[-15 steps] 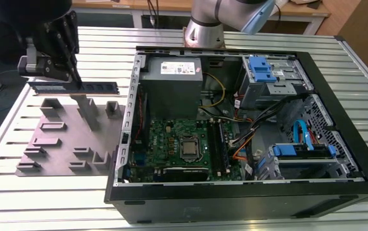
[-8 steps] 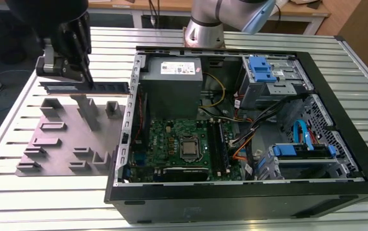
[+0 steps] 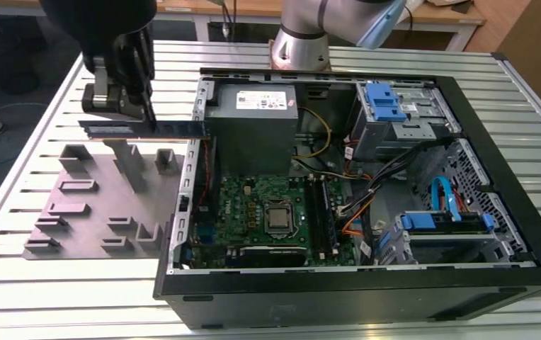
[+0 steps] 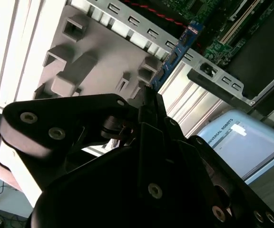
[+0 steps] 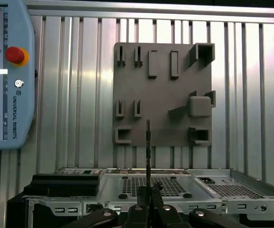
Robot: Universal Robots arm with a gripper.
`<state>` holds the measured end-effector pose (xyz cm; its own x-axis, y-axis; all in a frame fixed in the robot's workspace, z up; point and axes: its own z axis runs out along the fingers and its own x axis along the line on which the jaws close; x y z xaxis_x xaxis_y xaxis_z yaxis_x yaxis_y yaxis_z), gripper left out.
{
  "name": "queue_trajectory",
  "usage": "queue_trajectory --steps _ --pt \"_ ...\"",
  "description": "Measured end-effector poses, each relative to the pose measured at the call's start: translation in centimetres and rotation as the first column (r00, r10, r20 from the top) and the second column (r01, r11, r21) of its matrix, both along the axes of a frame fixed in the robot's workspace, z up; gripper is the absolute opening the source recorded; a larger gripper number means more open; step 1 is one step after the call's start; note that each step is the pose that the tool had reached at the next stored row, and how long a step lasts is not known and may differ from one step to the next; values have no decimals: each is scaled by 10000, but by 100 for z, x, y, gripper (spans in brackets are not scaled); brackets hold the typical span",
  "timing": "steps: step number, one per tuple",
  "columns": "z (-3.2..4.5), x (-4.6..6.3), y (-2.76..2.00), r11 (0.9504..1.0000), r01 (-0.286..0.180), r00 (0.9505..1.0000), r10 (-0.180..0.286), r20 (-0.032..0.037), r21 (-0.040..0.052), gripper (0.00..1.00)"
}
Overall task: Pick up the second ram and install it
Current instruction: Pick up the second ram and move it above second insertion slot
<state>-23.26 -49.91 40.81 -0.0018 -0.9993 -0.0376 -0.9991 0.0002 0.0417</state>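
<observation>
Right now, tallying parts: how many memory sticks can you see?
1: the second ram, held in the gripper above the grey fixture plate. Another may be hidden in the motherboard slots.

The second ram [image 3: 143, 129] above fixture plate [image 3: 95, 204], case [image 3: 346, 301] at the exterior view's right

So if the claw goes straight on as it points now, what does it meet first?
Probably the grey fixture plate, and the ram in the claw would touch first; depth is unclear.
</observation>
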Motion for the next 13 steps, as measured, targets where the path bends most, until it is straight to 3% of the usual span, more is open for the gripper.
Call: queue_trajectory --steps 13 --pt "0 331 0 10000 -1 10000 1 -8 0 11"
